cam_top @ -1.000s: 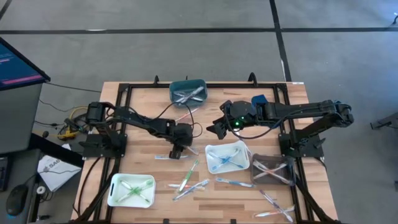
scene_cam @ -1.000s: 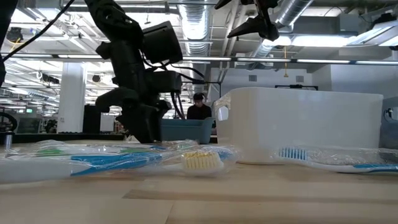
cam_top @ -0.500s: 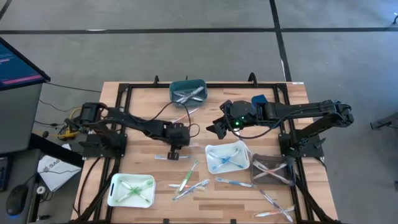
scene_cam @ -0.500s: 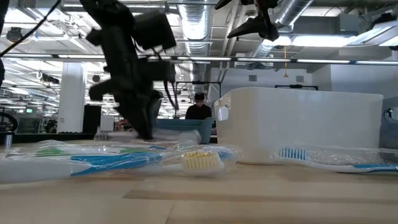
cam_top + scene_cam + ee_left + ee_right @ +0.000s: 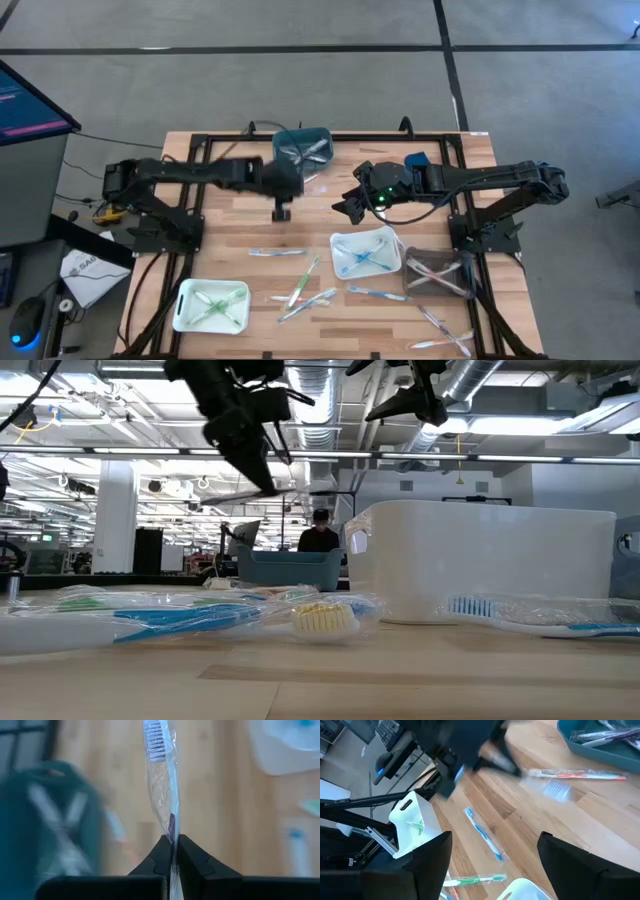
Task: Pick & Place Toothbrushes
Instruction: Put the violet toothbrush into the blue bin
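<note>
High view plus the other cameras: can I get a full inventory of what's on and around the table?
Light wooden slatted table: one, centre.
Teal plastic tray: one, far edge, pale toothbrushes inside.
White plastic tray with blue toothbrushes: one, right of centre.
Dark grey plastic tray with pink toothbrushes: one, right of that.
White plastic tray with green toothbrushes: one, near left.
Loose wrapped toothbrushes: several, blue, green and pale, scattered along the near side.
Clear-wrapped pale toothbrush: one, gripped by the left hand.
Dark monitor: one, far left.
Person: one, in the background.
Left hand: shut, raised near the teal tray.
Right hand: open, mid-table.
</note>
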